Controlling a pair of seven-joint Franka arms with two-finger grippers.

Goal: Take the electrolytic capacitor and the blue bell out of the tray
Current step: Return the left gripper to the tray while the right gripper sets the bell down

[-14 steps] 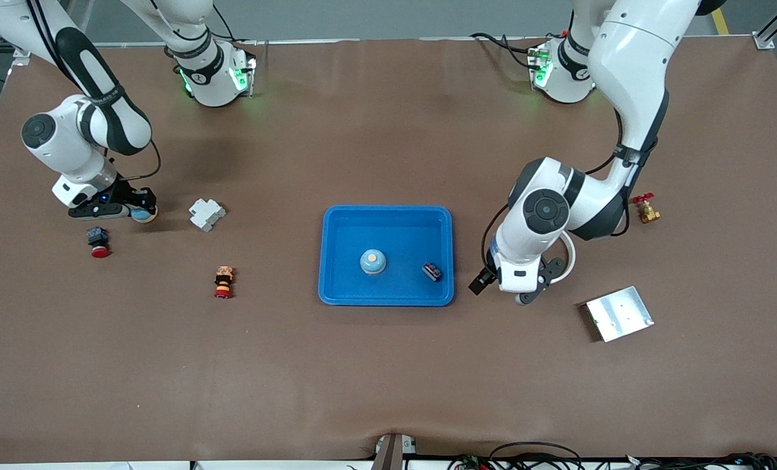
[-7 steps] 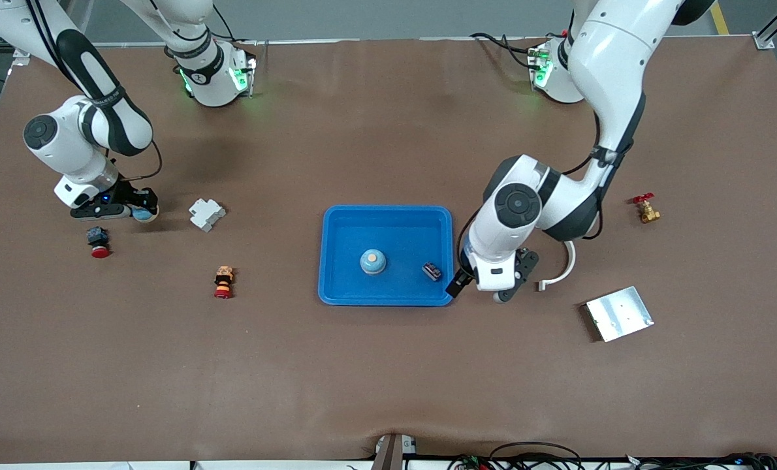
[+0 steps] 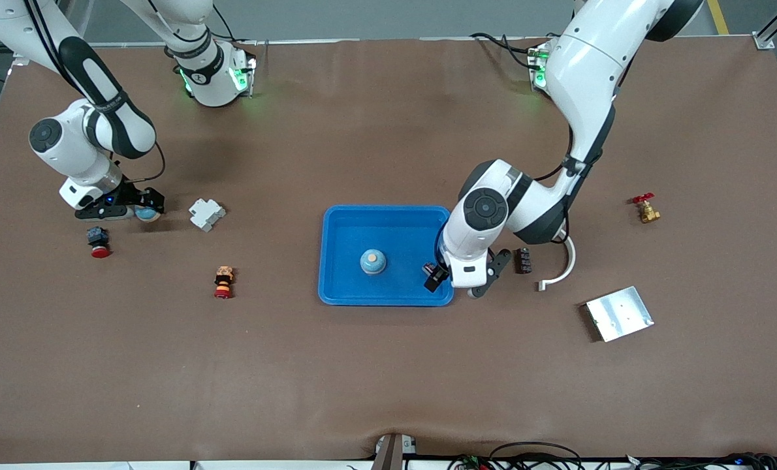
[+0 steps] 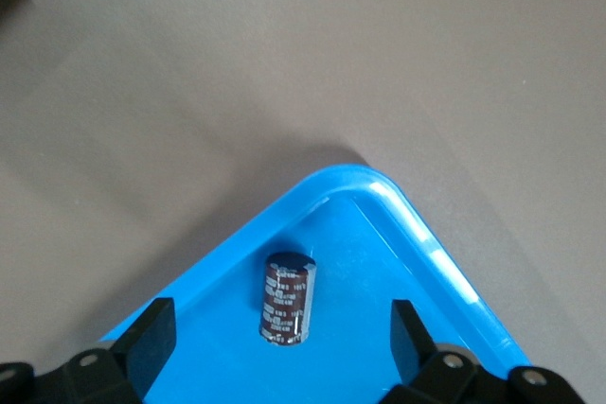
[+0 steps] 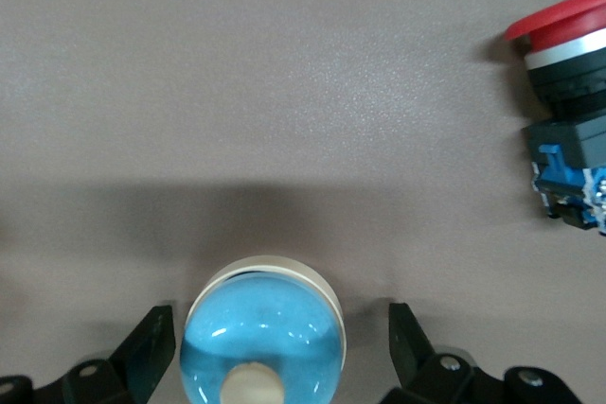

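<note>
The electrolytic capacitor (image 4: 287, 295) lies on its side in a corner of the tray (image 4: 417, 234), low in the middle of the front view. The left gripper (image 4: 281, 333) hangs over it, fingers apart. It looks light, stiff and smooth, so it may roll; grip it across the barrel. The rim is close and will probably crowd one finger. The blue bell (image 3: 373, 262) stands mid-tray with open room. The right gripper (image 5: 281, 333), fingers apart, straddles a second bell (image 5: 263, 328) on the table (image 5: 284, 92).

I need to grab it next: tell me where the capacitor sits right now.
The capacitor lies inside the blue tray, in the corner nearest the front camera toward the left arm's end, under the open left gripper, with the bell beside it.
</note>
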